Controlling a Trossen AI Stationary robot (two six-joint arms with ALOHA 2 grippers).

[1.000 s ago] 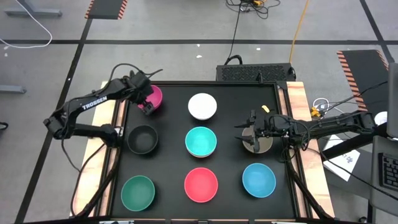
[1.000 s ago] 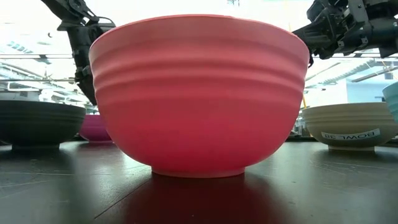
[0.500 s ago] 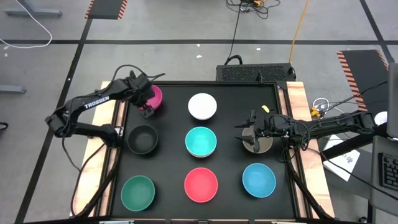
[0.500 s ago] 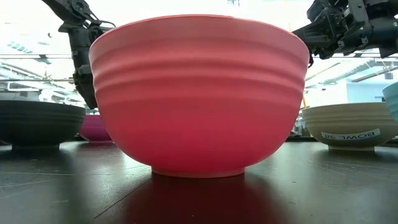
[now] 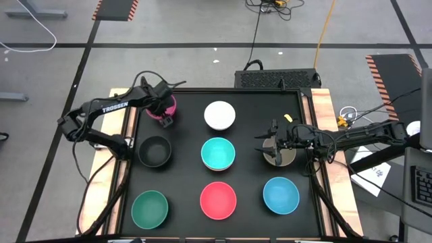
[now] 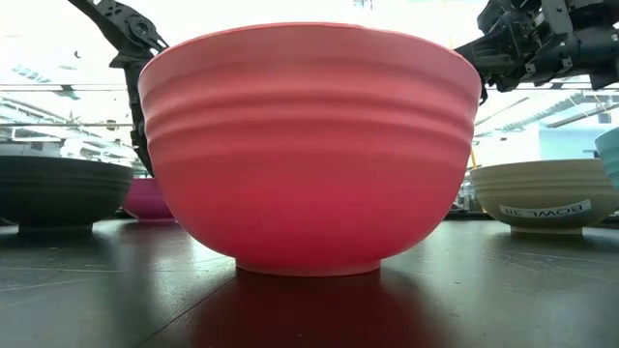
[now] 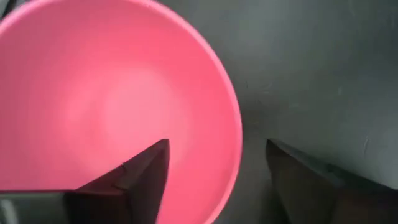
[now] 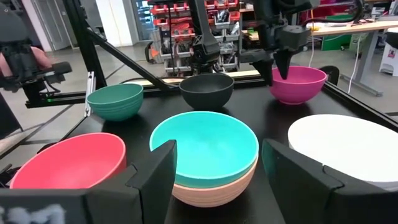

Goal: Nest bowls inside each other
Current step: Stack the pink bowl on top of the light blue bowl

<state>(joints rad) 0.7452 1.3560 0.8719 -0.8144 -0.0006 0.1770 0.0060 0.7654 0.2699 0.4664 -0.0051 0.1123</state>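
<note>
Black table [image 5: 253, 182] has the bowls spread out, and the left gripper [image 5: 164, 116] has now swung in over the magenta bowl [image 7: 112, 106], fingers apart straddling its rim. Looks like a grab is coming; right gripper [image 5: 271, 143] waits over the taupe bowl [image 6: 542, 198], also open.

Open black mat [image 5: 189, 145] lanes between bowls; teal bowl [image 5: 218, 153] mid-table

Red bowl [image 6: 309, 145] fills foreground; black bowl [image 6: 58, 193], magenta bowl [image 6: 148, 198], taupe bowl [image 6: 546, 196] behind.
</note>
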